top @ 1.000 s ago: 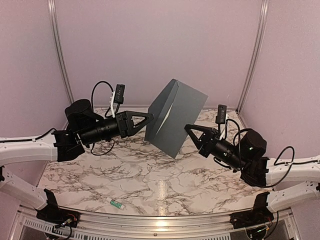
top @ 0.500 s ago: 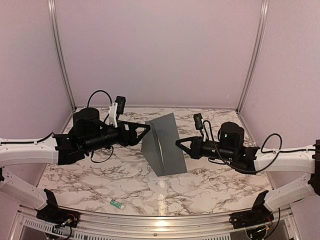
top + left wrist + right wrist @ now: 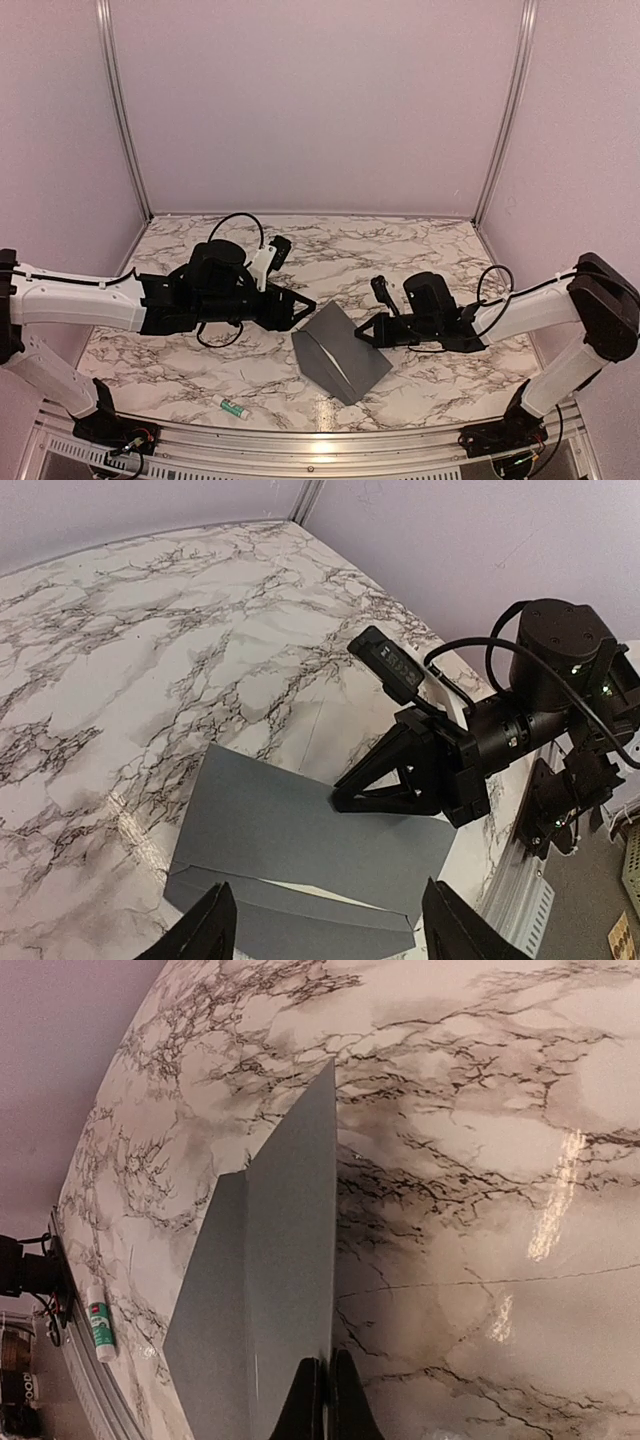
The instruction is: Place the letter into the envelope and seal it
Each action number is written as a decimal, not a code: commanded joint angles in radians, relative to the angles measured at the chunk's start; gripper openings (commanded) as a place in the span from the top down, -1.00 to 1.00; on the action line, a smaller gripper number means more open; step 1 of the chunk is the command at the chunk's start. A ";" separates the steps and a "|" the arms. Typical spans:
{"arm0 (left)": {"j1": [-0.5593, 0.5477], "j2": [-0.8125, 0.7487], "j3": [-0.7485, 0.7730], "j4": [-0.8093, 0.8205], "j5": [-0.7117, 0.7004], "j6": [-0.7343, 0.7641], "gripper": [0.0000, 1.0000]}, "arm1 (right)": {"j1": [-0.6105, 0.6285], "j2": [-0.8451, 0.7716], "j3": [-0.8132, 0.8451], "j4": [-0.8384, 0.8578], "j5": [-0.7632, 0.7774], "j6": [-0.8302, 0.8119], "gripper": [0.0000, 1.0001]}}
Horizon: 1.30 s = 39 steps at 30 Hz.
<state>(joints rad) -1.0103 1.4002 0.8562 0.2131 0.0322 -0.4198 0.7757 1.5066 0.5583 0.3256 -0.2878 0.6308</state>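
The dark grey envelope rests low on the marble table, tilted up along its right edge. It also shows in the left wrist view and the right wrist view. A thin cream sliver of the letter shows under the flap. My right gripper is shut on the envelope's right edge, as the right wrist view shows. My left gripper is open just left of the envelope. In its own view the fingers straddle the flap side without touching it.
A small white-and-green tube lies near the table's front edge, left of the envelope; it also shows in the right wrist view. Pale walls close the back and sides. The right arm's gripper shows in the left wrist view.
Both arms have come down and brought the envelope from mid-air to the table. The left gripper, at its left edge before, is now open and apart from it.
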 commanded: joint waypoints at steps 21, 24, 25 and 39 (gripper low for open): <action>-0.057 0.419 0.196 -0.035 0.022 -0.266 -0.22 | 0.043 -0.055 -0.068 -0.135 0.125 -0.012 0.02; -0.057 0.448 0.205 -0.049 0.037 -0.291 -0.21 | 0.051 -0.049 -0.067 -0.141 0.111 -0.024 0.00; -0.058 0.458 0.211 -0.060 0.041 -0.295 -0.21 | 0.053 -0.048 -0.067 -0.144 0.108 -0.030 -0.01; -0.070 0.547 0.250 -0.098 0.054 -0.316 -0.19 | 0.099 -0.026 -0.054 -0.162 -0.018 -0.075 -0.08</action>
<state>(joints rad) -1.0737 1.9099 1.0672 0.1425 0.0788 -0.7258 0.8497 1.4570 0.4900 0.1753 -0.2291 0.5800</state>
